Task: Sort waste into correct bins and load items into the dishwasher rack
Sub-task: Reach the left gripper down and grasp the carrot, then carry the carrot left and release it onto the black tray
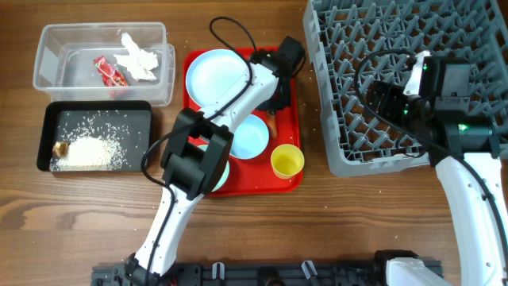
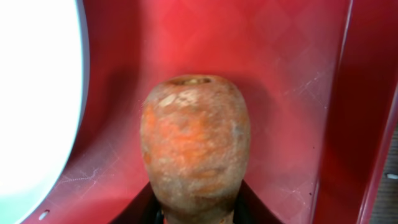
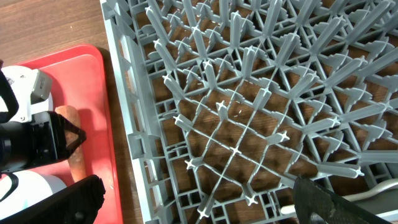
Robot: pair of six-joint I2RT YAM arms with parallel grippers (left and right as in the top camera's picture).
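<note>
The orange carrot lies on the red tray beside the pale blue plate. My left gripper is shut on the carrot, one jaw on each side; in the overhead view it is at the tray's right edge over the carrot. My right gripper is open and empty above the left part of the grey dishwasher rack. On the tray are the plate, a blue bowl, a green bowl partly under my left arm, and a yellow cup.
The clear tub at the back left holds a red wrapper and a white tissue. The black tray in front of it holds rice and a brown scrap. The rack fills the right side.
</note>
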